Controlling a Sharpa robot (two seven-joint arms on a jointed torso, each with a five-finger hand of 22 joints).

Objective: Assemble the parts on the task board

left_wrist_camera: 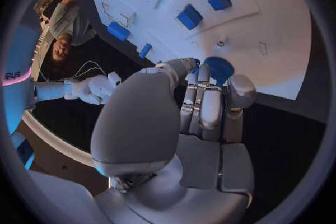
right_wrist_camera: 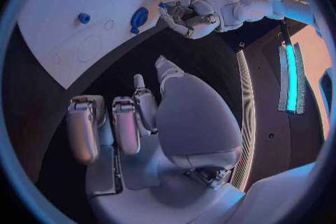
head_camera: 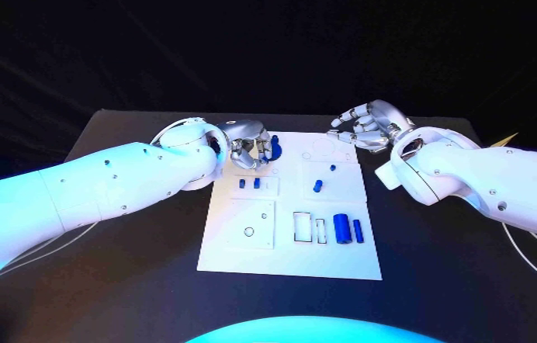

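The left robot hand [head_camera: 248, 149] hangs over the far-left corner of the board [head_camera: 240, 258], its fingertips [left_wrist_camera: 198, 70] closed on a small blue part beside a blue disc [left_wrist_camera: 218, 68] at the board's edge. Just beside it, toward the robot, two small blue parts [head_camera: 250, 182] stand on the board. The right robot hand [head_camera: 366, 126] hovers off the board's far-right corner, fingers curled in, holding nothing. Between the hands and nearer the robot lies a blue peg [head_camera: 318, 185]; two longer blue parts [head_camera: 348, 228] lie nearer still on the black tabletop's [head_camera: 134, 281] board.

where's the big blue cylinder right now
In the head view it lies on the task board, near the board's front right corner, between a thinner blue rod and an outlined slot; big blue cylinder.
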